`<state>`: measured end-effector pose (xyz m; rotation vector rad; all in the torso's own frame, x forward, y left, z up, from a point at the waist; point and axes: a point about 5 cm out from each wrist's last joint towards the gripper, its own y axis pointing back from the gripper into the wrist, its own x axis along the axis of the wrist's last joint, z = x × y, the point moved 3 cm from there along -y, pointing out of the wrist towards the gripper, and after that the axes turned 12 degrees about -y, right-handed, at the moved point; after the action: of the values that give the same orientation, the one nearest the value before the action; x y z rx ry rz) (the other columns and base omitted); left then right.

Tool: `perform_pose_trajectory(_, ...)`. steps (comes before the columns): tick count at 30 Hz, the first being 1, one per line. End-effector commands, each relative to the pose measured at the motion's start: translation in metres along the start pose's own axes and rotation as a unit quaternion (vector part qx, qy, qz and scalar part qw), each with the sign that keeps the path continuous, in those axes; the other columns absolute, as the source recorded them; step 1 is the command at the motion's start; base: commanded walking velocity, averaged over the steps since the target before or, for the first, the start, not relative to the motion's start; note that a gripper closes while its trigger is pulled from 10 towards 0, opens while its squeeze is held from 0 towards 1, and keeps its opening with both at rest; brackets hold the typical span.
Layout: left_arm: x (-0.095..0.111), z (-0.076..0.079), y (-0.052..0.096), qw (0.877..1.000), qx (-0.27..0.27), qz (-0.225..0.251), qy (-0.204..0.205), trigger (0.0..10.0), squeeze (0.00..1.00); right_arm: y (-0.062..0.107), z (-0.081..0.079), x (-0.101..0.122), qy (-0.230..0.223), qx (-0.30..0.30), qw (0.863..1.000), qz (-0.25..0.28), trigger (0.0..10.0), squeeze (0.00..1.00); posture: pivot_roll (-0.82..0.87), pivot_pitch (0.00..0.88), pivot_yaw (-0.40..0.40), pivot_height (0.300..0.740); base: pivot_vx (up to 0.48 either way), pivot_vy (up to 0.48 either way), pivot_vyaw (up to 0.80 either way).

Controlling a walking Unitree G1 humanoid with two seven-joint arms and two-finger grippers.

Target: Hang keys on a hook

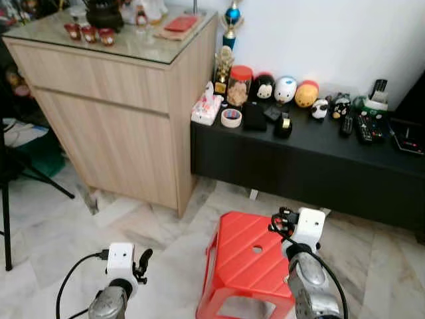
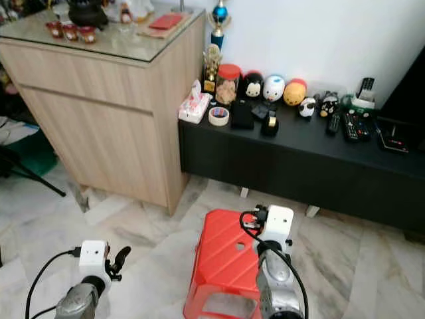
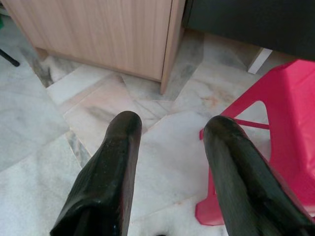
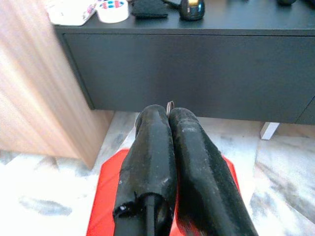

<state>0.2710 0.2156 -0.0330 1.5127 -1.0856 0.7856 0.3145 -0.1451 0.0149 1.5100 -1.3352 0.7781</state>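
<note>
My right gripper (image 4: pixel 169 112) is shut, and a thin sliver of metal, the keys (image 4: pixel 170 104), pokes out between its fingertips. In the left eye view the right gripper (image 1: pixel 282 219) hovers over the far edge of a red plastic stool (image 1: pixel 242 266) and points toward a low black cabinet (image 1: pixel 299 159). My left gripper (image 3: pixel 172 125) is open with nothing between its fingers. It hangs low over the marble floor to the stool's left, as the left eye view of that gripper (image 1: pixel 143 260) shows.
A tall wooden cabinet (image 1: pixel 113 113) with a glass top stands at the left, against the black cabinet. On the black top lie a tissue box (image 1: pixel 207 106), a tape roll (image 1: pixel 231 117), toy figures and remotes (image 1: pixel 362 126). A tripod leg (image 1: pixel 6 219) stands far left.
</note>
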Motion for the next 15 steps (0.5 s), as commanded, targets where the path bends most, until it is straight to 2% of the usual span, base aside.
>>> perform_pose_trajectory(1,0.001,0.0002,0.0003,1.0,0.0,0.005,0.001,10.0,0.0,0.0008,0.0005,-0.0038,0.003,0.001,1.0,-0.009,10.0,0.0,0.08,0.0,-0.075,0.74,-0.277,0.0,0.0)
perform_pose_trajectory(15,0.0035,0.0005,-0.0007,1.0,-0.003,0.011,0.001,10.0,0.0,0.0005,0.0002,-0.0041,0.004,0.002,1.0,-0.012,10.0,0.0,0.08,0.0,-0.075,0.74,-0.276,0.0,0.0)
